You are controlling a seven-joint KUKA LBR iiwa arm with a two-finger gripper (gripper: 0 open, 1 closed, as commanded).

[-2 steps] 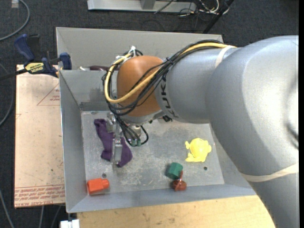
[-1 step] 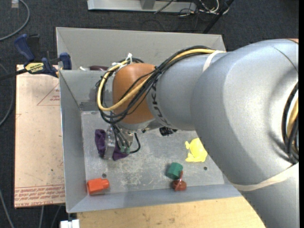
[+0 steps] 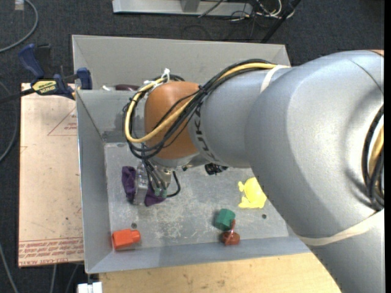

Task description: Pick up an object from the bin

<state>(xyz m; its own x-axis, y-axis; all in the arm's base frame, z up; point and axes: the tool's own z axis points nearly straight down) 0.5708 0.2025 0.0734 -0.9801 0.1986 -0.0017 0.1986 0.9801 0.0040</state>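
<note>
So far: the pick was not finished. Nothing was seen raised off the floor of the bin (image 3: 91,182), and every loose thing lay on the grey metal.
Done, by judgement: the approach looked complete, since the gripper (image 3: 151,187) was down low in the left part of the bin, at floor level or close to it.
Left to do, by judgement: securing a hold, then lifting the thing clear of the bin walls.
Likely target: a purple thing (image 3: 129,185), soft-looking and crumpled, in the left half of the bin floor near the left wall.
Target against the gripper: the purple thing's larger part stood just to the left of the gripper, touching it or nearly so. A smaller purple fold showed just below the tip.
Grip state: it could not be told whether the gripper was spread or pressed together. Whether any purple material sat inside it could not be told either, as the orange wrist cover (image 3: 171,127) and cables crowded the spot.
Other things: an orange block (image 3: 125,239) lay near the front left corner. A yellow thing (image 3: 252,194), a green block (image 3: 224,218) and a small reddish piece (image 3: 230,238) lay well apart to the right.
</note>
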